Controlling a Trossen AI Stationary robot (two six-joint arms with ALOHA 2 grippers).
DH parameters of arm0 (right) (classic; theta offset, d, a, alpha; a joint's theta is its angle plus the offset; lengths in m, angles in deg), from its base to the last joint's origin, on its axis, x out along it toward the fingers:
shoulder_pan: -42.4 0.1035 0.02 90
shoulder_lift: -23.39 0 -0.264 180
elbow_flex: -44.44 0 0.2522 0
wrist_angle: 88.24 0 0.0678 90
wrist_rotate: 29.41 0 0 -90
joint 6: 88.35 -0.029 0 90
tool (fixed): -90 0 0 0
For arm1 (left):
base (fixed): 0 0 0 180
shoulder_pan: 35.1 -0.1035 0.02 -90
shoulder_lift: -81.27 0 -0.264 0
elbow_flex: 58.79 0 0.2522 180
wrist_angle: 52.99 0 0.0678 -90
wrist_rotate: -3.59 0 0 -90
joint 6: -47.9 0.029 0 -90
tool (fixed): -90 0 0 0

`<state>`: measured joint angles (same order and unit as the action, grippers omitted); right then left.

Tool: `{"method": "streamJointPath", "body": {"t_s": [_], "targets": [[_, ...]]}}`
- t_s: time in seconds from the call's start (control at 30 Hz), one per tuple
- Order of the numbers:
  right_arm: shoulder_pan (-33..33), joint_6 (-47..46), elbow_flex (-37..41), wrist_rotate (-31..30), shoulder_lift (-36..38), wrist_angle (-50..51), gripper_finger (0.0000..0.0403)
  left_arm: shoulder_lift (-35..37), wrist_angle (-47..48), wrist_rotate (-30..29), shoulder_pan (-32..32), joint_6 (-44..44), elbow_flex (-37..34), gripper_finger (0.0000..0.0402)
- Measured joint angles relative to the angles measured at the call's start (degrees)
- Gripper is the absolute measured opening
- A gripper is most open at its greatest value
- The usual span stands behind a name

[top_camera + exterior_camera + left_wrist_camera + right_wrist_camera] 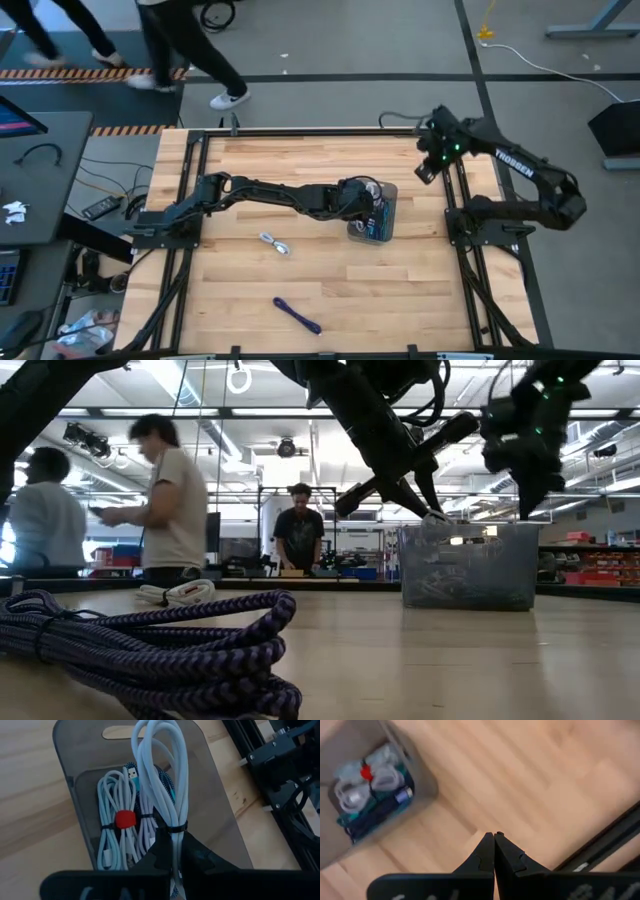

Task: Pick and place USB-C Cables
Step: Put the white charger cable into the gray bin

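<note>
A grey translucent tray [386,232] stands right of the table's middle and holds several coiled USB-C cables [117,835], white and teal-blue, one bound by a red tie. My left gripper [172,839] reaches from the table's left over the tray [65,750], shut on a white cable bundle [162,765]. A white cable [273,243] and a dark purple cable [297,315] lie loose on the wood nearer the front. Beyond the tray's far right corner, my right gripper [494,836] hangs shut above bare wood, holding nothing. My left gripper pinches the white bundle between its two fingers just behind its black tie [175,827]. The fingers slant down from the table's left and lie along the bundle. The looped end [160,740] sticks out past the fingertips over the tray's cables.
Black frame rails [462,200] run along the table's left and right sides. In the low view the purple cable [150,650] fills the near foreground. People stand and walk in the room beyond the far edge. Bare wood lies between the loose cables and the tray.
</note>
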<state>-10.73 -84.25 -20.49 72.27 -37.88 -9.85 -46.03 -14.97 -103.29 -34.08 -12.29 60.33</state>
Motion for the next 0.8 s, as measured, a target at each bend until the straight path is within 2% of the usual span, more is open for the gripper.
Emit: {"method": "streamJointPath", "body": {"t_s": [0.07, 0.3, 0.8], "targets": [[1.0, -1.3, 2.7, 0.3, 1.6, -2.7, 0.0000, 0.0, 0.0, 0.0, 0.0, 0.0, 0.0, 0.0019], [2.2, -2.6, 1.4, 0.9, 3.1, -3.2, 0.0000, 0.0, 0.0, 0.1, -0.2, 0.0, 0.0, 0.0018], [8.3, -4.4, 4.8, 1.9, -2.0, -6.8, 0.0000, 0.0, -0.3, 0.0, -0.6, 0.8, 0.0, 0.0018]]}}
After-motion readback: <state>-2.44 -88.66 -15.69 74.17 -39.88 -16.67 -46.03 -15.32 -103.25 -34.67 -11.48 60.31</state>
